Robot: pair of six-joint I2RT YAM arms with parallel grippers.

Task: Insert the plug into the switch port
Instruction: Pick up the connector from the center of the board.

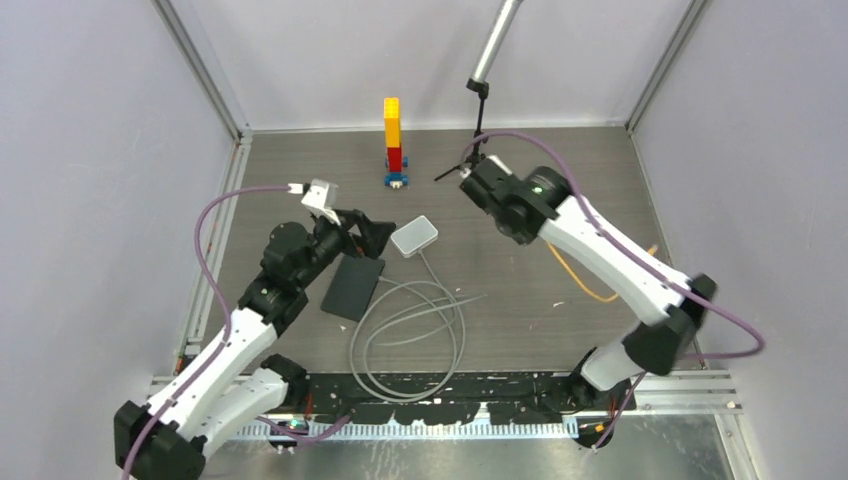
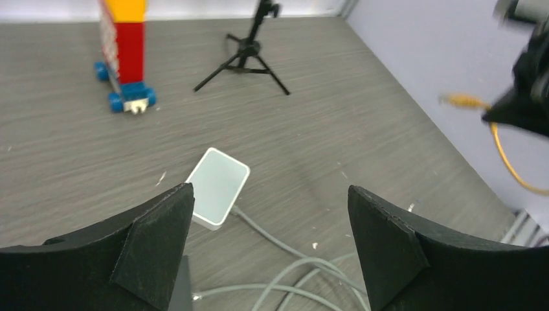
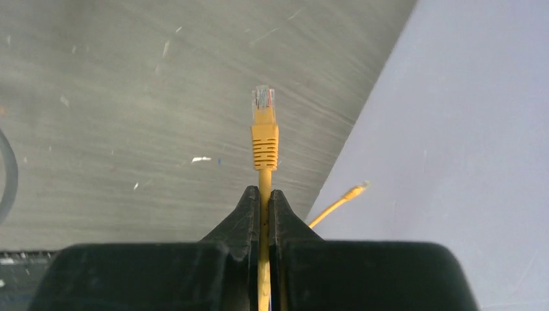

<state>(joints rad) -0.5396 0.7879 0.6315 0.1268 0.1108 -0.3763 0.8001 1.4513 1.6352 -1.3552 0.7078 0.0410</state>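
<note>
My right gripper point(image 3: 264, 192) pinches one yellow cable point(image 3: 265, 178) just behind one of its two clear plastic plugs point(image 3: 263, 102), well apart from the one flat white rounded plastic switch box point(image 2: 219, 186), over which my left gripper point(image 2: 268, 191) hangs with both fingers spread.

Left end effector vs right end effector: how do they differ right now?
The left end effector is open, its fingers spread wide; the right end effector is shut. The left end effector holds nothing; the right end effector pinches the yellow cable just behind one of its plugs, which sticks out in front. The left end effector faces the white box; the right wrist view shows no box. Shared: both have black fingers.
</note>
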